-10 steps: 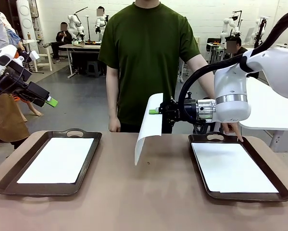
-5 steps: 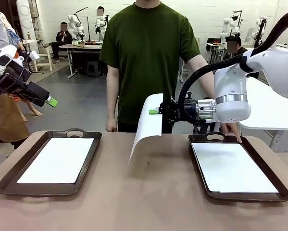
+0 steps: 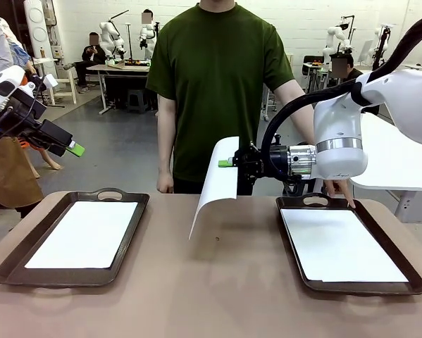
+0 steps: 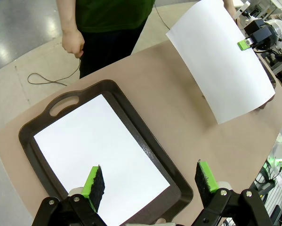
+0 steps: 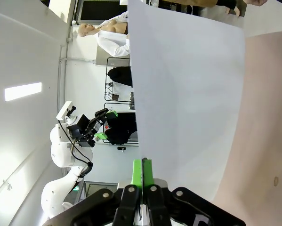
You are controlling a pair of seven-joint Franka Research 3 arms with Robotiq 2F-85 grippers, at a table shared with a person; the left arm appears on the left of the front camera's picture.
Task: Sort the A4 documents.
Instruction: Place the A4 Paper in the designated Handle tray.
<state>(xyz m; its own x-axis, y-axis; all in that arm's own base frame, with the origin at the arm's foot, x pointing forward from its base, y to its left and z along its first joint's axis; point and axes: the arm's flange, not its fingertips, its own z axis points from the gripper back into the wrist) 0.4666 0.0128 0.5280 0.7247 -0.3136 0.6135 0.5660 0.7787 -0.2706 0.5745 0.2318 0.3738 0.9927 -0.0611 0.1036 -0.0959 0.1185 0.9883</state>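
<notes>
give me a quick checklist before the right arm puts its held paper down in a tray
1. Grip: right gripper shut on the thin white hanging A4 sheet, pinched at its edge: ok.
2. Sheet clear of the table: its lower corner hangs above the light brown tabletop, bowed but not creased: ok.
3. Left gripper out of the way: open, raised above the dark brown left tray: ok.
4. Right tray clear of hands: the person's hand points a finger at its far rim: not ok.
5. Which tray the sheet belongs in: the sheets all look blank: cannot tell.
</notes>
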